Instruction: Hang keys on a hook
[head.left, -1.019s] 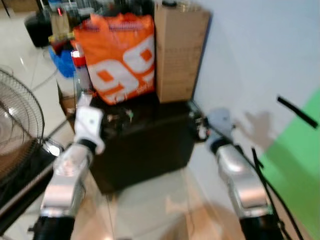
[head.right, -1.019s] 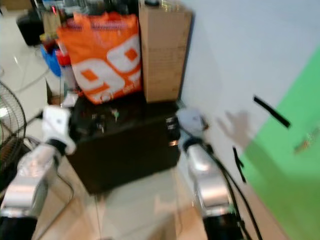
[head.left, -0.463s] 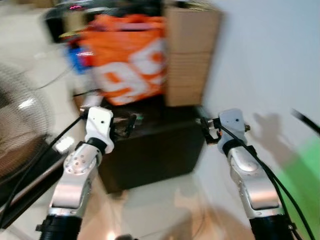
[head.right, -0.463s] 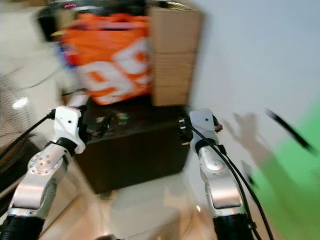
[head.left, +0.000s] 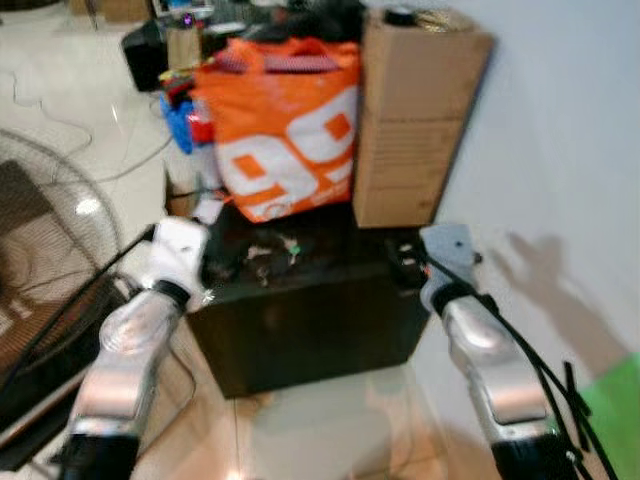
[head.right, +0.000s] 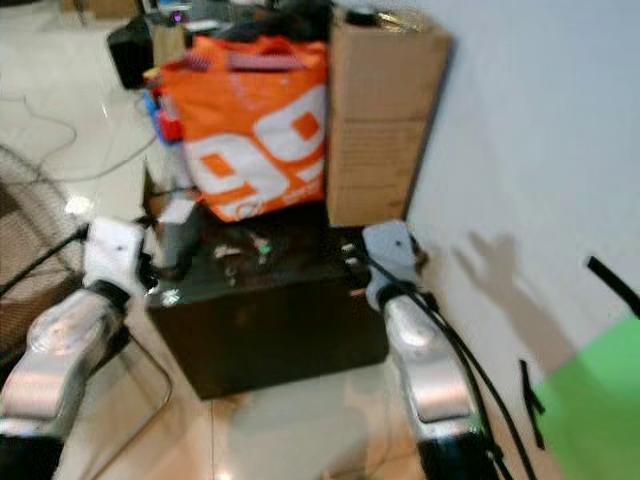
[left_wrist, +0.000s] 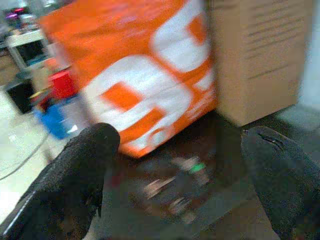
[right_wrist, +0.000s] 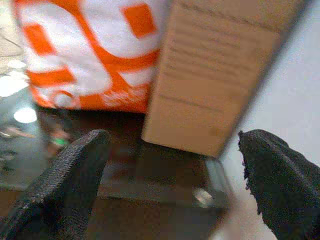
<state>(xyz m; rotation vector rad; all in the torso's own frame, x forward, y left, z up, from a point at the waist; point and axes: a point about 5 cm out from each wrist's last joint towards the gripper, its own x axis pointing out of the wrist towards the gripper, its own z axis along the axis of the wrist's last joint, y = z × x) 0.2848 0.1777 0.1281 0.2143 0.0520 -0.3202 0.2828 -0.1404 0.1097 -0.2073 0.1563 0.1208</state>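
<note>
A small bunch of keys (head.left: 272, 249) with a green tag (left_wrist: 198, 167) lies on top of a low black box (head.left: 310, 315). My left gripper (left_wrist: 180, 137) is open and empty, held at the box's left edge a short way from the keys. My right gripper (right_wrist: 172, 137) is also open and empty. It hovers at the box's right end (head.left: 405, 262), in front of a tall cardboard carton (head.left: 410, 120). A thin black strip (head.right: 612, 285) sticks out from the white wall on the right; I cannot tell what it is.
An orange and white bag (head.left: 285, 130) stands at the back of the box beside the carton. A floor fan's wire guard (head.left: 40, 250) is on the left, with cables on the tiled floor. A green patch (head.right: 600, 400) covers the lower right wall.
The whole view has swung as the camera moved, and the black box now sits more centrally. Both arms stay raised before it with their fingers open.
</note>
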